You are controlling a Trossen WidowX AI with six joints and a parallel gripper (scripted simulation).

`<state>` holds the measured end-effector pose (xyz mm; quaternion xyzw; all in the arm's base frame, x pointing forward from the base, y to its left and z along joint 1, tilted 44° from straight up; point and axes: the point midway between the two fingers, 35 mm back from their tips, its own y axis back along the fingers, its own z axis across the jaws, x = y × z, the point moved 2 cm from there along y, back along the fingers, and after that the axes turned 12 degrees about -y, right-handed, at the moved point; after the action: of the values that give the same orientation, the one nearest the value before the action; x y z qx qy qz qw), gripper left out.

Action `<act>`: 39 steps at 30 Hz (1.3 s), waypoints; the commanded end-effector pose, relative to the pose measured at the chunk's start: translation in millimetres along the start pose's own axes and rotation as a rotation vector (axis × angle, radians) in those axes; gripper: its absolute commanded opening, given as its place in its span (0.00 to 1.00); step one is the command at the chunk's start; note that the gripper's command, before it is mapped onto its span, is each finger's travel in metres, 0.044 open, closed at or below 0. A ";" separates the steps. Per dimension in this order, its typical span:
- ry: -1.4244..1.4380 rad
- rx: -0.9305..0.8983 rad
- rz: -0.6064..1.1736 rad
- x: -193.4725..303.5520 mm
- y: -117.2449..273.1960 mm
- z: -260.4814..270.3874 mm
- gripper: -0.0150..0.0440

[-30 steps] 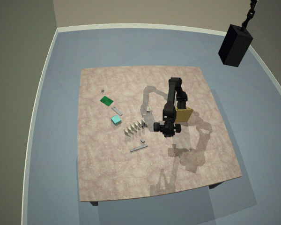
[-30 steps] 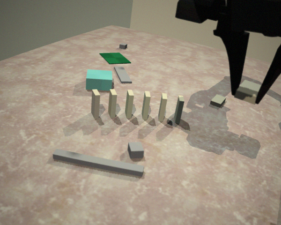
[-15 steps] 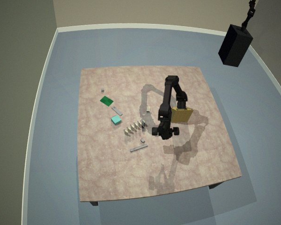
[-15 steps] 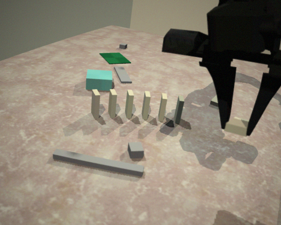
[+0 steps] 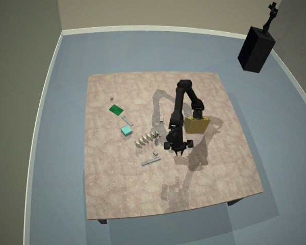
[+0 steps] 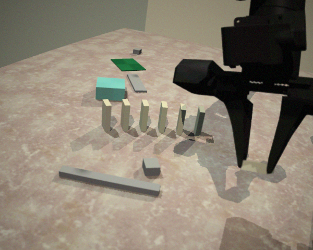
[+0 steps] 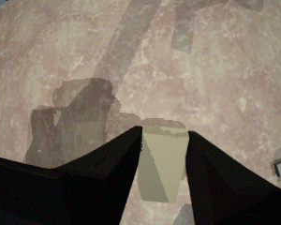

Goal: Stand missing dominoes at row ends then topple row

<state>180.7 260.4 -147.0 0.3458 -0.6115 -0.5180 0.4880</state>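
Observation:
Six cream dominoes stand upright in an evenly spaced row. The far-left one (image 5: pixel 138 144) (image 6: pixel 106 115) is near the teal block, and the rightmost one (image 5: pixel 156 133) (image 6: pixel 199 121) is in shadow on the gripper's side. My gripper (image 5: pixel 179 154) (image 6: pixel 255 167) (image 7: pixel 164 136) is shut on a cream domino (image 5: pixel 179 153) (image 6: pixel 253 166) (image 7: pixel 165 161), to the right of the row and clear of it. The held domino is above the table; its exact tilt is hard to tell. Another cream domino (image 5: pixel 161 119) lies behind the row's right end; the gripper hides it in the exterior view.
A grey bar (image 5: pixel 151 161) (image 6: pixel 109 180) and a small grey block (image 5: pixel 155 152) (image 6: pixel 151 167) lie in front of the row. Behind are a teal block (image 5: pixel 126 130) (image 6: pixel 110 89), grey strip (image 5: pixel 127 120) (image 6: pixel 136 83) and green sheet (image 5: pixel 116 109) (image 6: pixel 128 64). A yellow box (image 5: pixel 198 125) stands right.

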 end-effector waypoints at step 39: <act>0.108 -0.131 -0.712 39.3 9.6 -12.0 0.44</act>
<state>185.0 228.2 -134.2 0.5161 -0.4084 -0.6706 0.3423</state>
